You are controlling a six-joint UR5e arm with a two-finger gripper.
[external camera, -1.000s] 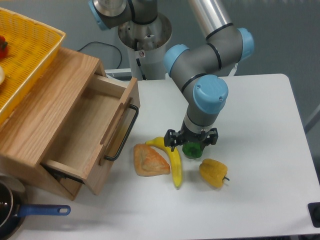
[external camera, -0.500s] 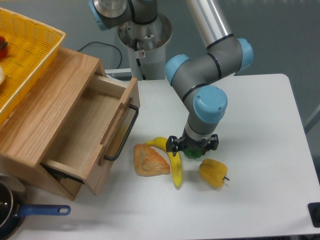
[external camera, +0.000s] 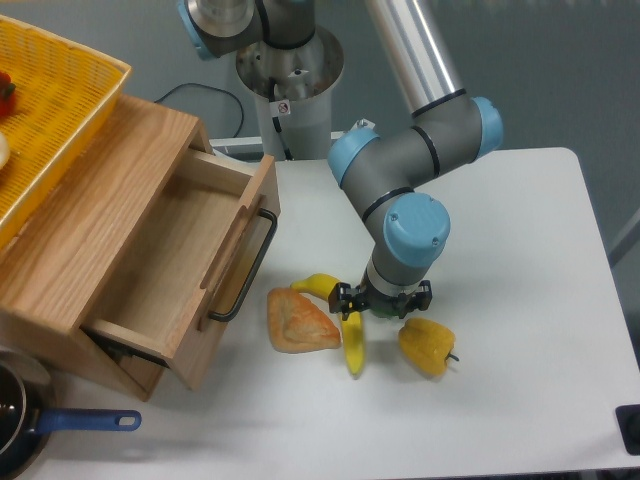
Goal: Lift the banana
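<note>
Lower than a second ago and shifted slightly toward the camera, the hand (external camera: 383, 300) still above worktop level over the middle of the banana (external camera: 345, 320); green pepper, plain to see a second ago, now almost wholly hidden behind the wrist. Fingers apart, one dark fingertip (external camera: 346, 298) at the banana's near side, the other over by the yellow bell pepper (external camera: 427, 345); not clamped on anything yet, and whether the banana truly lies between them cannot be told from this angle. Risks, as a judgement: closing off-centre and pinching only the rounded edge, so the smooth skin squirts out sideways; catching the hidden green pepper along with the fruit, since it sits just to the right; nudging the bread wedge (external camera: 300, 320), which lies touching or just beside the banana's left flank; tilting on lift, given the long shape gripped near its upper half. Banana itself: bright yellow, slim, curved, smooth, tapered at both ends, lying flat on the white worktop (external camera: 520, 260) between bread wedge and yellow bell pepper, upper tip bending left toward the open wooden drawer (external camera: 170, 270).
</note>
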